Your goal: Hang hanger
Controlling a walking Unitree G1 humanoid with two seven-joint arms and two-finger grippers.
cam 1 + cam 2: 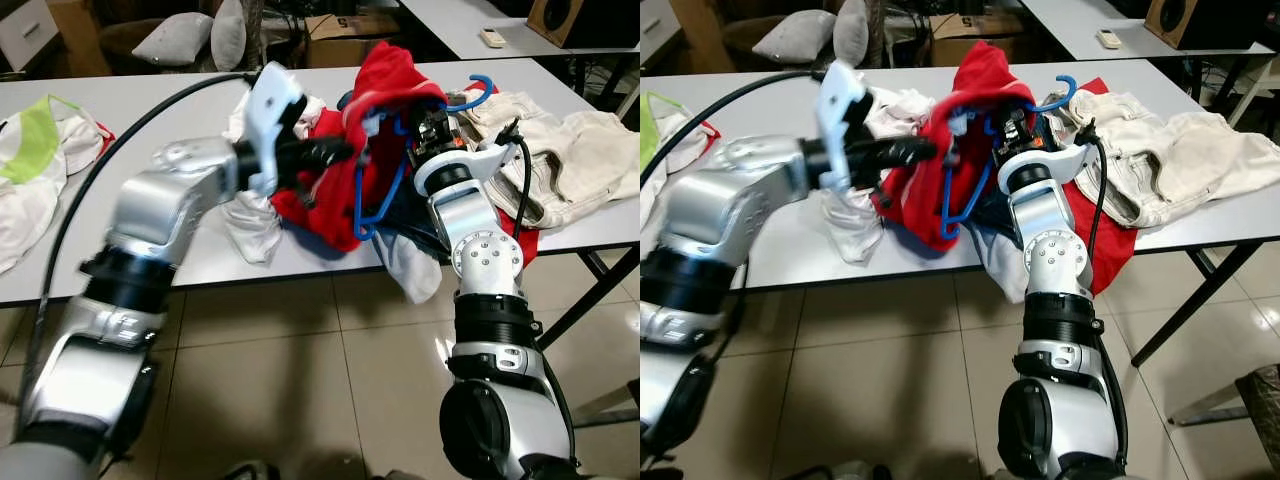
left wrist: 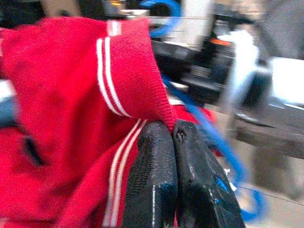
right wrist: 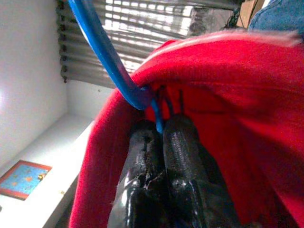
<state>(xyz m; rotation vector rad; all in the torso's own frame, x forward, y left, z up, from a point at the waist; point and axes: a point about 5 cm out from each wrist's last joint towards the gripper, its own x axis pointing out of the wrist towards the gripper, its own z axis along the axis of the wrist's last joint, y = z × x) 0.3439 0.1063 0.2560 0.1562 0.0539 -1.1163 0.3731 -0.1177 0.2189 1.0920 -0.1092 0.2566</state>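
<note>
Right end effector (image 3: 159,130) pinches blue hanger (image 3: 102,52) inside red garment (image 3: 237,90).

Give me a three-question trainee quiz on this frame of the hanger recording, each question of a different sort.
1. True or false: the right gripper has its fingers shut on the blue hanger.
2. Which garment is the left gripper pinching? A) the cream trousers B) the red garment with white stripes C) the green and white cloth
3. Fill in: the hanger's hook points to the right, over the white ____.

Key: 1 true; 2 B; 3 table.
</note>
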